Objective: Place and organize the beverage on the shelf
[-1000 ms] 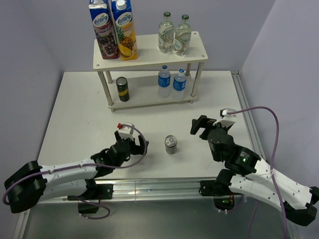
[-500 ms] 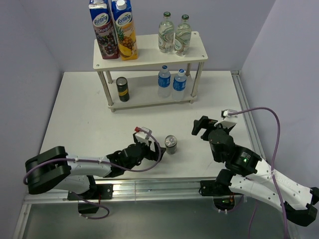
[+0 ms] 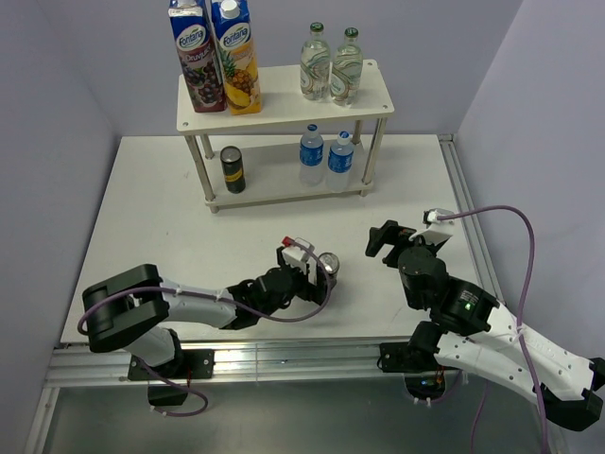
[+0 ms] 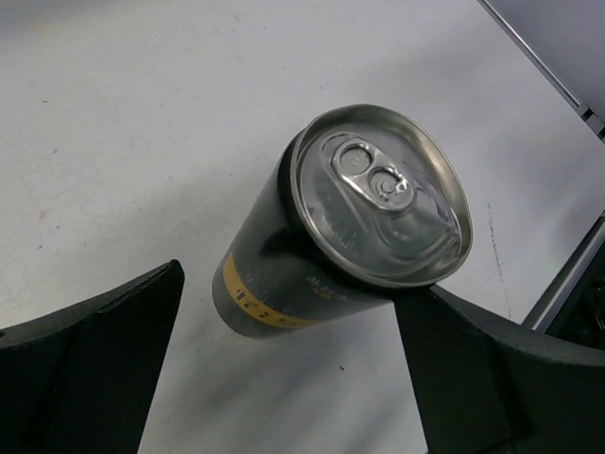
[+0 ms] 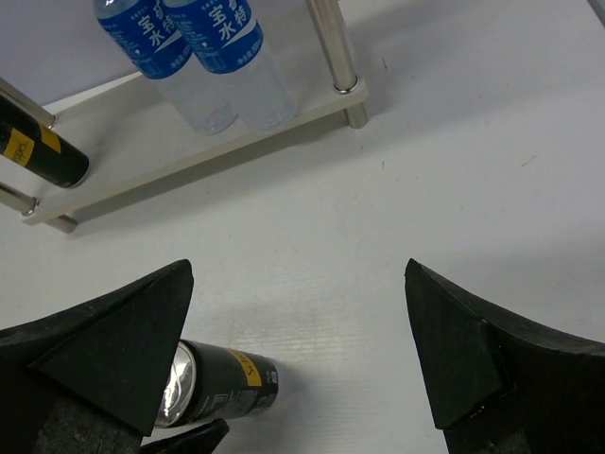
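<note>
Since a second ago my left arm has swung across the table toward the loose dark can (image 4: pixel 340 227), and my left gripper (image 3: pixel 317 277) has now reached it. That can stands upright, long axis vertical, on the table well in front of the shelf (image 3: pixel 284 112), opposite the shelf's middle. My left jaws are spread wide with the can just ahead of them, one finger (image 4: pixel 492 369) just beside its rim. Whether it touches I cannot tell, and nothing is clamped yet. My right gripper (image 3: pixel 382 240) is also spread wide and empty, farther from the can, out toward the shelf's right-hand legs
</note>
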You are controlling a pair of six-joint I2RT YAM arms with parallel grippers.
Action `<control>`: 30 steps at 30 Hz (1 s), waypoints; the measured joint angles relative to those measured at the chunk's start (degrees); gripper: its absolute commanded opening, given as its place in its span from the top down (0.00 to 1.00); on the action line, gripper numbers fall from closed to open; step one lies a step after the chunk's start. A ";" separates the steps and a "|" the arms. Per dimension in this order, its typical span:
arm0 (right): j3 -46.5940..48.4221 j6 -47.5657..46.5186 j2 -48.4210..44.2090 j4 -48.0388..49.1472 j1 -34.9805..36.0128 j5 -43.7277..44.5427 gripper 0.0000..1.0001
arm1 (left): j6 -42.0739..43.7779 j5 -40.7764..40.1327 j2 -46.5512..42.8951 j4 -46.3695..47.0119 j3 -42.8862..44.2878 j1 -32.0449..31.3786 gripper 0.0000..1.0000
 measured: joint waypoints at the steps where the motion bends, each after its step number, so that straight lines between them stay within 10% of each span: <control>1: 0.00 0.00 0.00 0.00 0.00 0.00 0.00 | 0.15 0.02 0.76 0.17 0.57 0.00 0.01; 4: -0.02 0.00 0.00 0.00 0.00 0.00 0.00 | 0.52 0.22 3.41 0.81 2.32 0.00 0.10; 7: -0.02 0.00 -0.02 0.00 0.00 0.00 0.00 | 1.14 -0.57 5.77 0.63 4.42 -0.09 0.52; 9: -0.02 0.00 -0.04 0.02 0.00 0.00 0.00 | 1.70 -1.62 6.82 0.22 5.70 -0.07 0.99; 18: -0.04 -0.02 -0.35 0.04 0.00 0.00 0.00 | 4.94 -7.56 6.38 -8.87 10.25 3.26 1.00; 30: -0.35 -0.24 -1.18 1.01 0.00 -0.20 0.00 | 11.45 -6.19 3.26 -12.04 19.91 29.59 1.00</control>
